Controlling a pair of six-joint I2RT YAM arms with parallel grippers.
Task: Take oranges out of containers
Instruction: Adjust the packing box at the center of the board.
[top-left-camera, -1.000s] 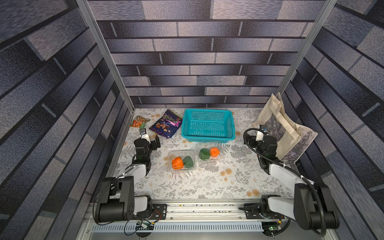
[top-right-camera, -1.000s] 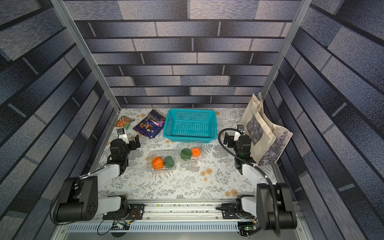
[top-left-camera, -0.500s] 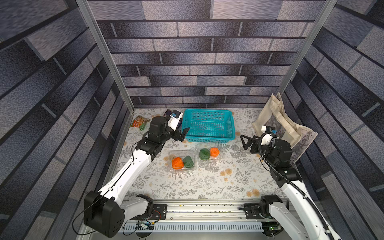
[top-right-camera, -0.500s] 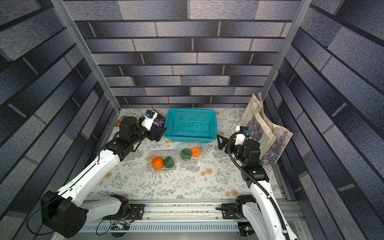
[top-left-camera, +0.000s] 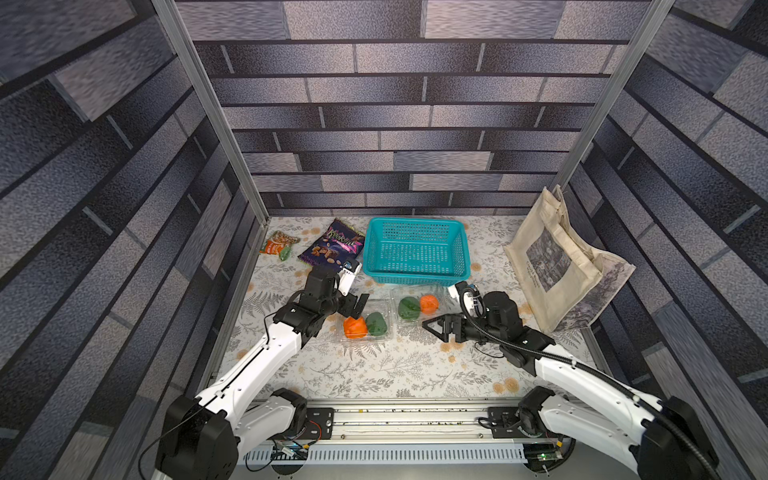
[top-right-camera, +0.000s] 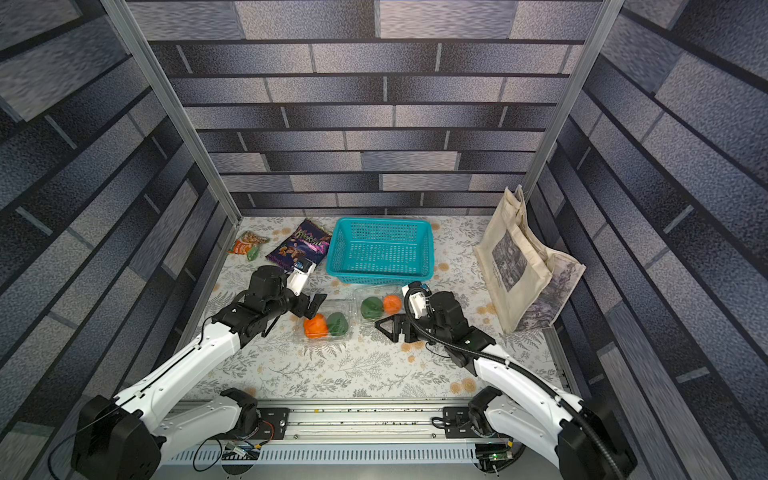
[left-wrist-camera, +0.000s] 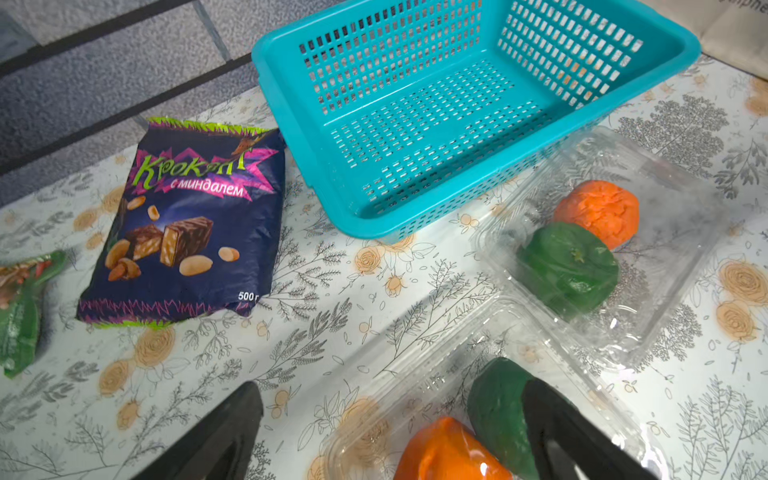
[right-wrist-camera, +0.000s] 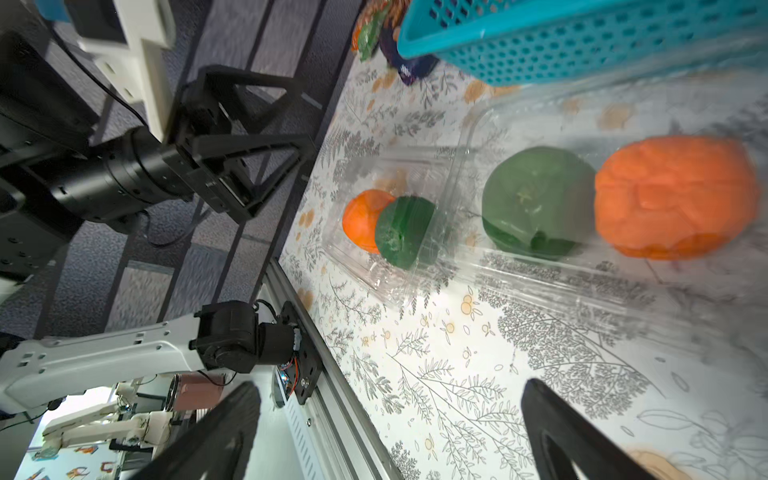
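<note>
Two clear containers lie side by side on the patterned table, lids down. The left container (top-left-camera: 386, 332) holds an orange (top-left-camera: 354, 327) and a dark green fruit (top-left-camera: 377, 323). The right container (top-left-camera: 399, 291) holds a green fruit (top-left-camera: 409, 307) and an orange (top-left-camera: 429, 303). My left gripper (top-left-camera: 355, 305) hovers open at the left container's left edge; in the left wrist view one finger (left-wrist-camera: 552, 419) overlaps the green fruit (left-wrist-camera: 494, 403). My right gripper (top-left-camera: 436, 328) is open and empty, just in front of and right of the right container (right-wrist-camera: 540, 282).
A teal basket (top-left-camera: 415, 222) stands right behind the containers. A purple snack bag (top-left-camera: 332, 249) and a small orange-green packet (top-left-camera: 278, 245) lie at the back left. A beige tote bag (top-left-camera: 557, 257) leans on the right wall. The metal rail (top-left-camera: 407, 424) runs along the front.
Both arms unfolded from their side rest poses and reached to the middle. The left gripper dropped beside the left container; the right one swung left toward the right container. Both stayed open.
</note>
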